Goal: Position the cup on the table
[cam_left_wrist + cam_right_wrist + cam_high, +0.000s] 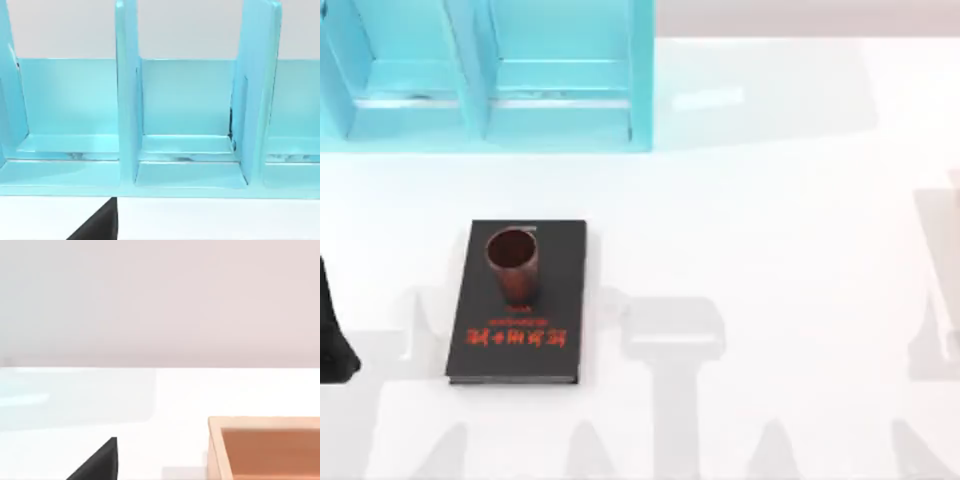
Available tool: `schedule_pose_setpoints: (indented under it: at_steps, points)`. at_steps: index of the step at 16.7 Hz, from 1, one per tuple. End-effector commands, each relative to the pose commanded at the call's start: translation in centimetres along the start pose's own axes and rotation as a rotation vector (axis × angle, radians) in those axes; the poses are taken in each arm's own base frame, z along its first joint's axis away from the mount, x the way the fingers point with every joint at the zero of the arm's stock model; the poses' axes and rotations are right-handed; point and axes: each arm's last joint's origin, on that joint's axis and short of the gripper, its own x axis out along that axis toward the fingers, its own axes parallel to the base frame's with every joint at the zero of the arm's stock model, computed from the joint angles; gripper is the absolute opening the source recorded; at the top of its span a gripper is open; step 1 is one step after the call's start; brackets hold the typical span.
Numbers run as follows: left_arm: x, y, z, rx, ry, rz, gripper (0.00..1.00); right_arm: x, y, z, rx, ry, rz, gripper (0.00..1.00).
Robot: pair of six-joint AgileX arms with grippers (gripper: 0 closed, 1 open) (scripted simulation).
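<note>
counter: glossy white, faint grey shadows | shelf: turquoise, upright dividers, far left of counter | wall: plain pale grey-pink | light: soft, even

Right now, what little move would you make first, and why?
Probably swing the left arm, parked at the table's left edge, toward the cup. The cup stands upright on the black book, not on the table, and nothing holds it. The left arm is the nearer one; the cup sits on the table's left half.
</note>
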Motion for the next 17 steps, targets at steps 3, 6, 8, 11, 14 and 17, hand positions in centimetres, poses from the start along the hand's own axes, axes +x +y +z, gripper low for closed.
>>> schedule_pose_setpoints:
  at_steps: [3, 6, 8, 11, 14, 17]
  points:
    - [0.0, 0.0, 0.0, 0.000, 0.000, 0.000, 1.00, 0.0, 0.0, 0.0, 0.002, 0.012, 0.004, 1.00]
    - [0.0, 0.0, 0.0, 0.000, 0.000, 0.000, 1.00, 0.2, 0.5, 0.5, 0.021, 0.117, 0.043, 1.00]
    - [0.0, 0.0, 0.0, 0.000, 0.000, 0.000, 1.00, 0.5, 1.0, 1.4, 0.043, 0.230, 0.083, 1.00]
    - [0.0, 0.0, 0.0, 0.000, 0.000, 0.000, 1.00, 1.5, 2.2, 4.2, 0.077, 0.423, 0.143, 1.00]
    - [0.0, 0.0, 0.0, 0.000, 0.000, 0.000, 1.00, 3.6, 4.2, 8.3, 0.104, 0.605, 0.190, 1.00]
    - [0.0, 0.0, 0.0, 0.000, 0.000, 0.000, 1.00, 6.8, 7.5, 13.2, 0.124, 0.747, 0.219, 1.00]
